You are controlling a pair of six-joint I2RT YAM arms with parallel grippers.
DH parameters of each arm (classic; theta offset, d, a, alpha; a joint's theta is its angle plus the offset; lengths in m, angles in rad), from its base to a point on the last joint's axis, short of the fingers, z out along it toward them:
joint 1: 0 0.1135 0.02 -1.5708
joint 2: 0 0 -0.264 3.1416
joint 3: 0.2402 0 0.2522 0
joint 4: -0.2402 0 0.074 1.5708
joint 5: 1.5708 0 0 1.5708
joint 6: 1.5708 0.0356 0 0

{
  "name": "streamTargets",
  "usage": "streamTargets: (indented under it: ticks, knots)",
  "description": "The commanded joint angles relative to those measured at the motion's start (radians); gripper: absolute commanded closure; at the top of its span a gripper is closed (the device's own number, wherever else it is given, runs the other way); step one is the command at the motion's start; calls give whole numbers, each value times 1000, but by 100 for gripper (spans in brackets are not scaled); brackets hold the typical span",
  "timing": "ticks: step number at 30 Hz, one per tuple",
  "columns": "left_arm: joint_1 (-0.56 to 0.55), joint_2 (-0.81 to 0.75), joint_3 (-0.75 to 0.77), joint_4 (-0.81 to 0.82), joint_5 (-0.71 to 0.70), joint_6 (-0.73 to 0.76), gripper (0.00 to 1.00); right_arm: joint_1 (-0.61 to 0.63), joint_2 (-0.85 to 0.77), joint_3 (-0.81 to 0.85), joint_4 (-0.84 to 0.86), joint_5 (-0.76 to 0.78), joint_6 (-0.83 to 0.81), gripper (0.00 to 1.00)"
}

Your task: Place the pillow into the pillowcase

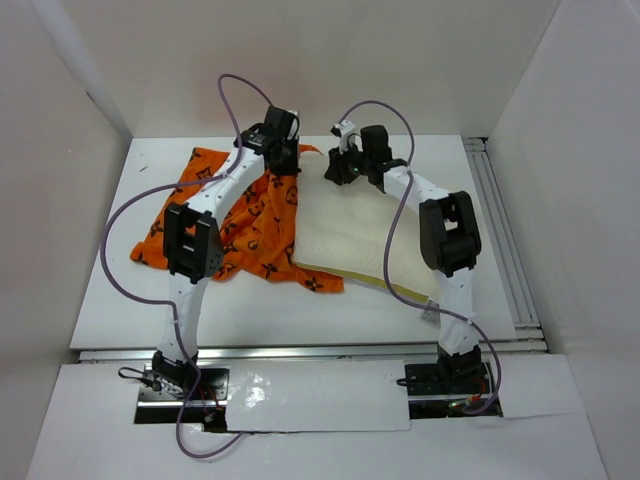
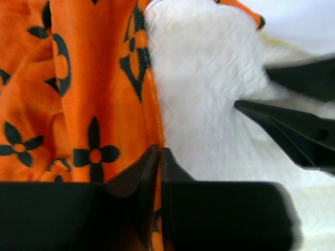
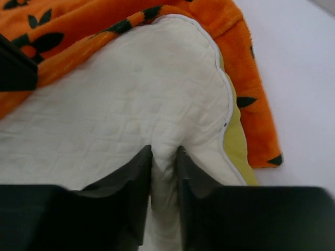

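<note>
- Pillow [image 1: 350,240] lies on the table [image 1: 120,300], its far corner resting on the pillowcase [image 1: 245,215].
- Left gripper [image 2: 159,157] is clamped on the pillowcase hem.
- Right gripper [image 3: 165,154] pinches a fold of the pillow.

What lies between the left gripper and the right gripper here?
The pillow fills that stretch: its white quilted top runs from the left gripper, shut on the pillowcase hem, to the right gripper. The left wrist view shows it.
</note>
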Motion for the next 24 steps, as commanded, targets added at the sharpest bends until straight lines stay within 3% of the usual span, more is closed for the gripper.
streamTargets:
  ticks: [1,3,9,14,17,19,24]
  knots:
    - [1,32,-4,42,28,30,97,36,23,40,23,-44,-5,75]
    - [1,32,-4,55,37,21,100,46,2,-2,45,-44,-5,100]
    - [1,-28,-41,102,-10,-28,100,55,-154,-188,175,53,14,100]
    - [1,-126,-117,164,-4,-39,100,64,-211,-225,175,146,14,100]
    - [1,-158,-137,107,-84,-73,100,64,-211,-236,175,169,23,100]
    - [1,-169,-137,79,-96,-73,78,64,-211,-236,175,169,23,100]
    - [1,-180,-160,79,-41,-61,38,64,-202,-216,166,160,23,100]
